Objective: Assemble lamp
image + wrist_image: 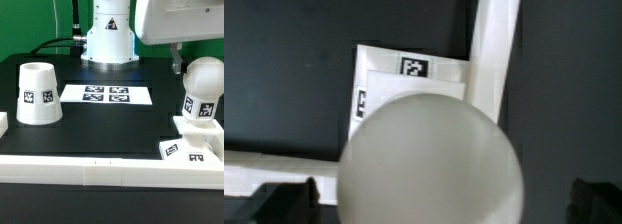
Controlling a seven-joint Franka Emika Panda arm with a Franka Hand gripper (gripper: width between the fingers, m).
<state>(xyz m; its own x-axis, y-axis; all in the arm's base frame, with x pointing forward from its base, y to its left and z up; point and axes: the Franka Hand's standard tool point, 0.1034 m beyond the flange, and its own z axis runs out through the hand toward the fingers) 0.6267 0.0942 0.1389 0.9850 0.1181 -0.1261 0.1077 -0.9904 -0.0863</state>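
The fingers (287, 200) are apart, one on each side of the bulb (429, 155), and a dark gap shows between each finger and it. The bulb stands upright on the square base (190, 128), with its long axis vertical and its round end up, at the exterior view's right on the worktop (110, 130). The shade (39, 93) stands at the exterior view's left, wide end down. The marker board (105, 95) lies between them.
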